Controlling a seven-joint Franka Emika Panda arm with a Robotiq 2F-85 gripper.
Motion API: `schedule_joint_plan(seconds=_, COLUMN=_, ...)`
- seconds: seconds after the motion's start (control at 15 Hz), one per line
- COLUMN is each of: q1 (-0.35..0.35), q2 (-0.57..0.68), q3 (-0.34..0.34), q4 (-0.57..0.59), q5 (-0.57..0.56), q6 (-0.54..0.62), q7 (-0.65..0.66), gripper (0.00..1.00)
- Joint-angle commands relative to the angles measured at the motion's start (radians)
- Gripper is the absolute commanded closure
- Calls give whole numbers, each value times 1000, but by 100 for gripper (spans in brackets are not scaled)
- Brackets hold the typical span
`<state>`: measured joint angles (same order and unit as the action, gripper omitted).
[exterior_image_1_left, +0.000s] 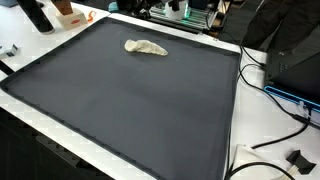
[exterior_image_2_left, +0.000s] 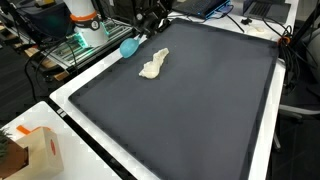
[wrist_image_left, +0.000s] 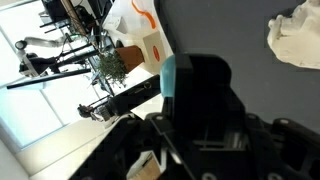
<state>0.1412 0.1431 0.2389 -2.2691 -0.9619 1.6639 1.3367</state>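
The gripper (exterior_image_2_left: 148, 22) hangs over one corner of the dark mat (exterior_image_2_left: 200, 110), and its fingers are clamped on a teal object. The teal object (exterior_image_2_left: 130, 46) is held up at the mat's edge, and the crumpled white cloth (exterior_image_2_left: 153, 65) lies just inside that edge, with bare mat stretching from it to the other edges.
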Motion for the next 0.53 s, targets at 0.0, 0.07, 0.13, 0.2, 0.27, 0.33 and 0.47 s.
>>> schedule_joint_plan(seconds=0.0, q1=42, q2=53, q3=-21, q4=18, q5=-54, q6=-27, q7=2, gripper=75)
schedule_joint_plan(seconds=0.07, q1=47, q2=63, q3=-21, q4=19, q5=-65, q6=-26, q7=-2, gripper=75)
schedule_joint_plan(seconds=0.13, q1=53, q2=72, q3=-22, q4=21, q5=-75, q6=-25, q7=-6, gripper=75)
schedule_joint_plan(seconds=0.2, q1=57, q2=81, q3=-22, q4=22, q5=-81, q6=-24, q7=-10, gripper=75)
schedule_joint_plan(seconds=0.27, q1=62, q2=89, q3=-21, q4=22, q5=-92, q6=-22, q7=-17, gripper=75)
schedule_joint_plan(seconds=0.33, q1=66, q2=97, q3=-21, q4=23, q5=-101, q6=-22, q7=-21, gripper=75)
schedule_joint_plan(seconds=0.47, q1=74, q2=109, q3=-19, q4=21, q5=-119, q6=-16, q7=-38, gripper=75)
